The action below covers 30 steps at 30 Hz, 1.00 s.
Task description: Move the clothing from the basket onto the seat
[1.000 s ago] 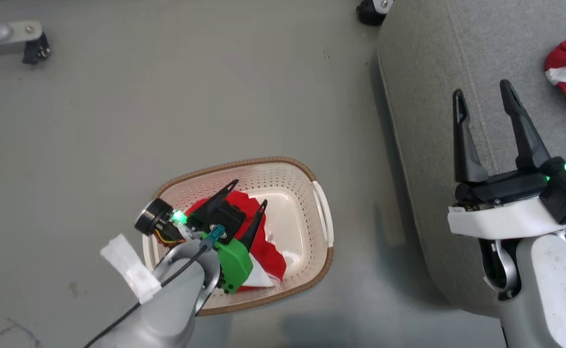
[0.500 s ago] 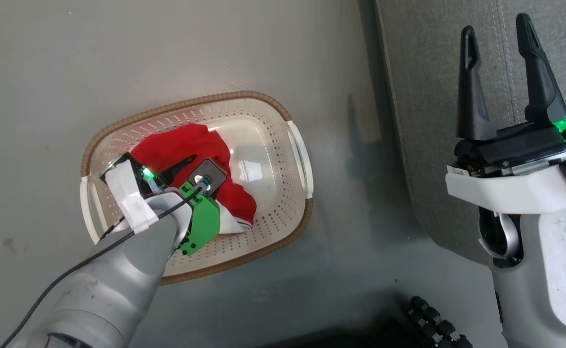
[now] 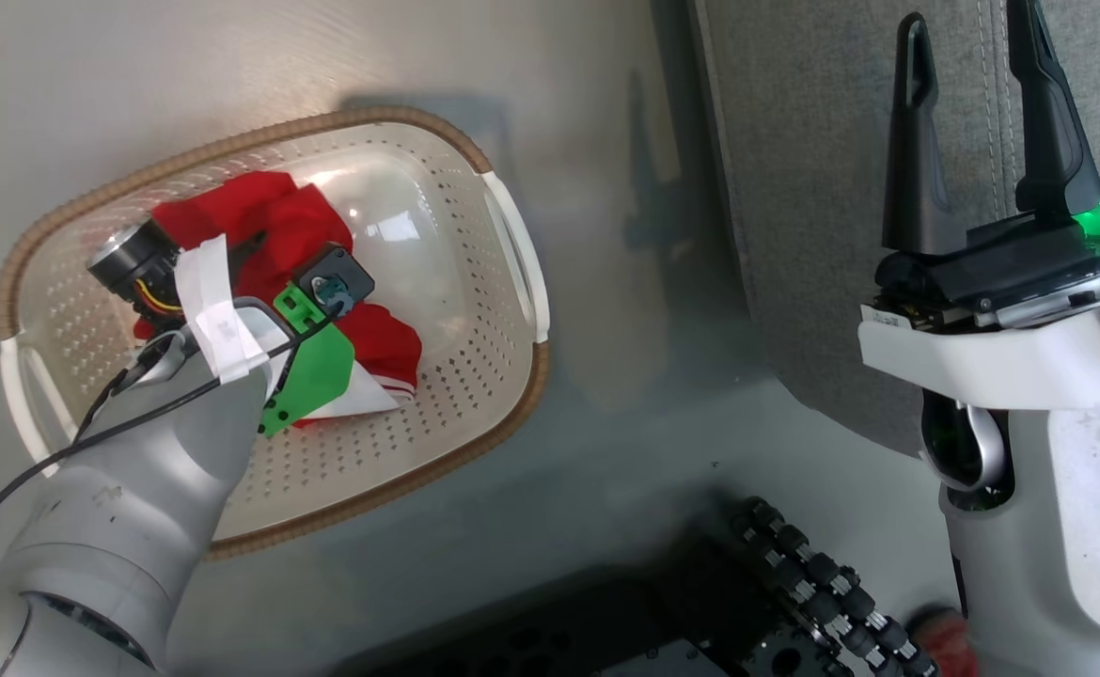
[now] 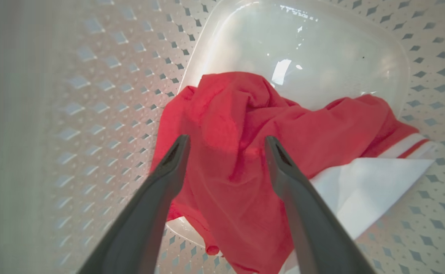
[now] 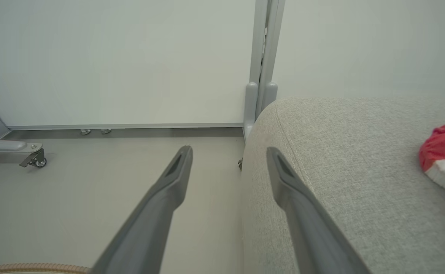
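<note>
Left wrist view: hovered, fingers (image 4: 161, 179) spread empty, over red garment (image 4: 237, 160); judged soft, light; best pinched at twelve-o'clock fold.

Your head camera looks steeply down from above, with the basket (image 3: 475, 376) at upper left and the seat (image 3: 794, 188) at upper right. Your left wrist camera is down inside that basket, close over the red garment (image 4: 237, 152), and faces the basket's bottom. Your right wrist camera looks nearly level across the floor (image 5: 74, 190) toward a pale wall (image 5: 112, 57), with the seat's edge close on its right. The head view shares the basket and garment with the left wrist view, and the seat with the right.
</note>
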Available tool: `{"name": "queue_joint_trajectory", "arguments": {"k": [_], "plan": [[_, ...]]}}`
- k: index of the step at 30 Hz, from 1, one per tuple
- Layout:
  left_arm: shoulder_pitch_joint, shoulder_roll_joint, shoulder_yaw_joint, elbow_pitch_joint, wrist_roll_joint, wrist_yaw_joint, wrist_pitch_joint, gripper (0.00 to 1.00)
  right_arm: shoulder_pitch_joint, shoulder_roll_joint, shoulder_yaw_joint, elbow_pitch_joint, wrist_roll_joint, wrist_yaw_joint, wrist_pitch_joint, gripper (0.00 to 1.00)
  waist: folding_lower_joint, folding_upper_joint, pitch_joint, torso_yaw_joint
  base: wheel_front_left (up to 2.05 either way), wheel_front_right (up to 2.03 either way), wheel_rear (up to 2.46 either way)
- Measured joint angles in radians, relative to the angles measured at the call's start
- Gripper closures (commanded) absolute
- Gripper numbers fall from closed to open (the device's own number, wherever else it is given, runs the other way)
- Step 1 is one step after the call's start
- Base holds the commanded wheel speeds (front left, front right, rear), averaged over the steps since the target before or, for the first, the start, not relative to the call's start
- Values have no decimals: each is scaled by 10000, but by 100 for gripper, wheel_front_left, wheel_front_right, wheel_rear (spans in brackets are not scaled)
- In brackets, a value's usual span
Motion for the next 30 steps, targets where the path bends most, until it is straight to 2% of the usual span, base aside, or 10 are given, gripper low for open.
{"name": "queue_joint_trajectory", "arguments": {"k": [6,12,13,14,15,22,30], "plan": [[-215,186,-447,54,366,96,272,0,-80,2,153,-56,295,0,-2,0,0,0,396,-244,0,0,0],[-452,282,-477,84,332,389,391,0,-150,10,345,-140,401,0,0,0,0,0,691,-353,0,0,0],[-460,303,-389,88,232,395,384,21,-156,12,355,-140,401,0,0,0,-1,0,735,-358,0,0,0],[-469,337,-332,96,86,407,316,58,-175,12,353,-142,399,0,-2,0,-1,0,771,-358,0,0,0],[-492,370,-280,107,36,407,274,100,-195,12,345,-150,397,0,-2,0,-1,0,801,-353,0,0,0],[-533,276,180,81,-650,433,-458,100,-219,12,125,-146,167,0,-2,0,-1,0,753,-136,0,0,0],[-131,-173,748,-109,-1455,577,-1716,100,-133,-127,-31,-65,-29,0,0,0,-1,0,163,219,0,0,0]]}}
